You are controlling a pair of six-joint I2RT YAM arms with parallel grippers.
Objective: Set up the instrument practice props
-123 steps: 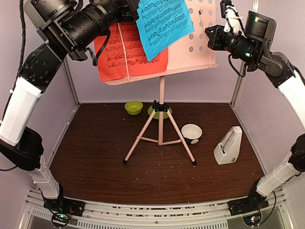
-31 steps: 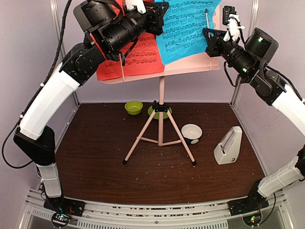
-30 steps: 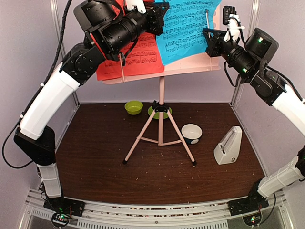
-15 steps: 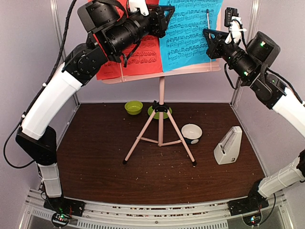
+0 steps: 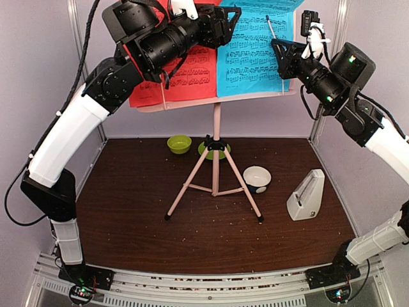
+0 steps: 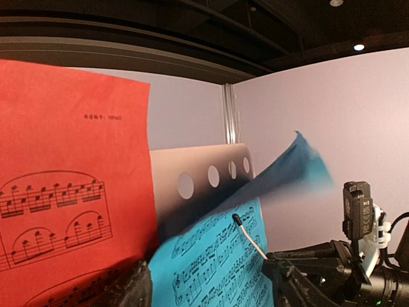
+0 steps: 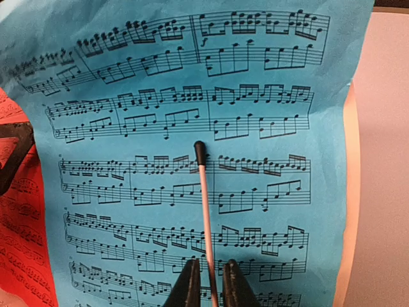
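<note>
While both arms reach high above the dark brown wooden table (image 5: 128, 211), a pale pink music stand (image 5: 217, 125) on slim tripod legs stands near the table's centre. Its smooth hole-dotted desk (image 6: 206, 174) carries two paper pages side by side: a red printed music sheet (image 5: 192, 77) on the left and a blue printed music sheet (image 5: 252, 57) on the right. The left hand (image 5: 227, 27) hovers at the blue sheet's upper left edge. Its black fingers (image 6: 137, 289) are spread wide and released, with blue paper showing between them in the wrist view. The sheet's top corner curls off the desk and is blurred. The right hand (image 7: 209, 281), at the blue sheet's right side, is clenched on a thin pink retaining wire with a black tip (image 7: 204, 204), which lies slanted across the printed staves. A small white-grey pyramid metronome (image 5: 305, 196) sits upright on the table's right side, well apart from both hands.
</note>
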